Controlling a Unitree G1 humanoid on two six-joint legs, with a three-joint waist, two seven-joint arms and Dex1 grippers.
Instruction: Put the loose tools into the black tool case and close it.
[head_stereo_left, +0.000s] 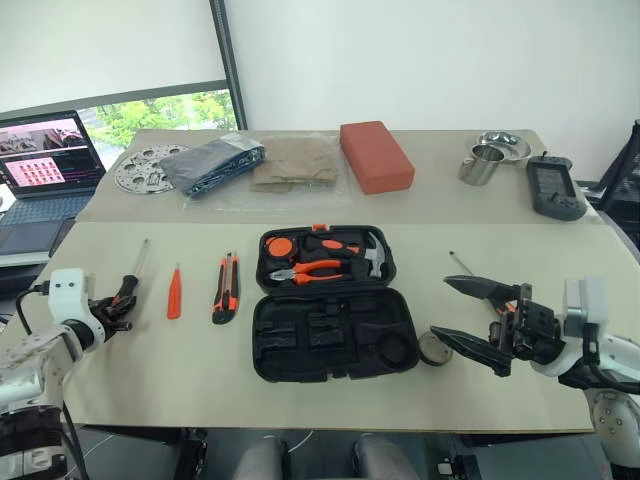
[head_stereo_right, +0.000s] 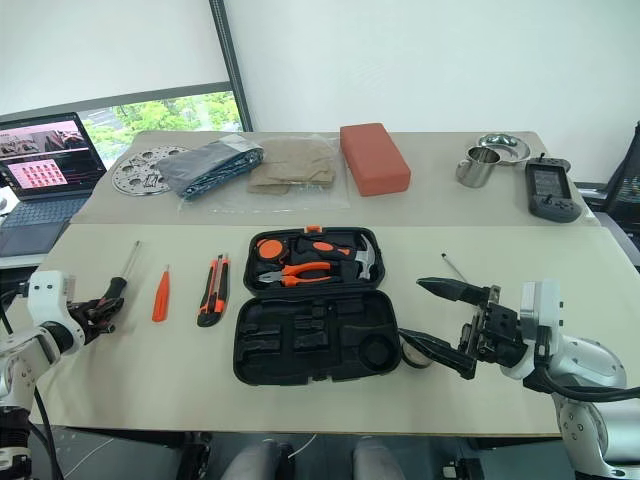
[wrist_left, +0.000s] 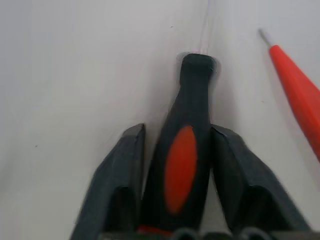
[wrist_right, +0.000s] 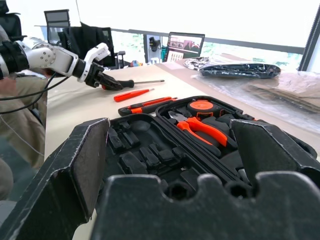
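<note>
The black tool case (head_stereo_left: 300, 345) lies open in the middle of the table, with pliers, a hammer and an orange disc in its far half. My left gripper (head_stereo_left: 122, 302) is at the far left, its fingers (wrist_left: 125, 170) pressed against both sides of the black-and-orange handle of a long screwdriver (wrist_left: 182, 160) that lies on the table. The small orange screwdriver (head_stereo_left: 175, 295) and the utility knife (head_stereo_left: 226, 288) lie between it and the case. My right gripper (head_stereo_left: 440, 306) hangs open right of the case, above the tape roll (head_stereo_left: 435, 350). A second long screwdriver's shaft (head_stereo_left: 460, 263) shows behind it.
At the back stand a laptop (head_stereo_left: 45, 160), a metal disc (head_stereo_left: 145, 168), folded cloths in plastic (head_stereo_left: 250, 165), a red block (head_stereo_left: 375, 155), a steel cup (head_stereo_left: 482, 165), a bowl (head_stereo_left: 505, 145) and a dark handheld device (head_stereo_left: 555, 188). The table's front edge runs close below the case.
</note>
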